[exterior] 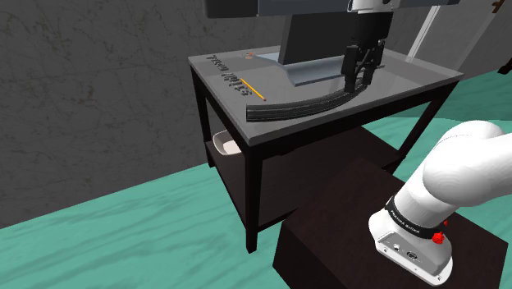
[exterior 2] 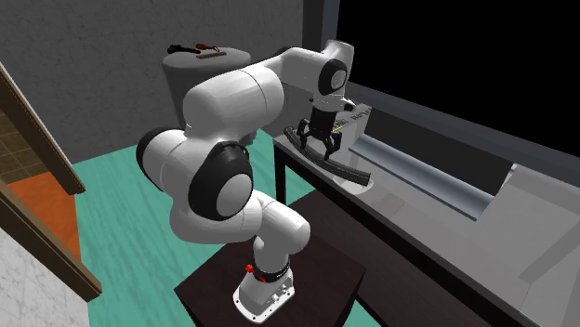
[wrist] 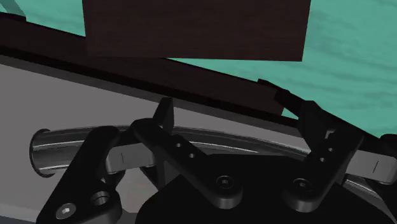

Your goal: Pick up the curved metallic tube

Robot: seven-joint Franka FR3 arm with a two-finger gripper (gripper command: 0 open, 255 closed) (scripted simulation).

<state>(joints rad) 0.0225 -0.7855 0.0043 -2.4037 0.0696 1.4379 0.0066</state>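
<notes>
Closest to the shoulder camera was the white arm [exterior: 459, 176], rising from its dark stand [exterior: 328, 238] at that view's lower right. Beyond stood a grey-topped counter [exterior: 410, 82] on dark legs, set on a teal floor [exterior: 123, 238] before a grey wall [exterior: 82, 82]. The curved tube [exterior: 297, 105] lay along the counter's near edge, looking dark and glossy. The black gripper [exterior: 358, 80] was down at the tube's end toward the view's right. An orange pencil [exterior: 253, 89] lay on the counter just behind the tube's other end, and a grey slab [exterior: 316, 74] lay behind its middle. A pale bowl [exterior: 223, 144] sat on the shelf under the counter.

From the second exterior view, the arm bent over the counter with the gripper pointing down onto the tube. Its fingers [exterior 2: 304, 139] were spread apart. A black area [exterior 2: 465, 56] took up that view's upper right.

At the wrist, the tube showed a metal sheen and one open end, and it ran across just behind the fingers. They stood wide apart with nothing clasped between them. Whether the tips touched the tube could not be told. Past the counter's dark edge were the stand and the teal floor.
</notes>
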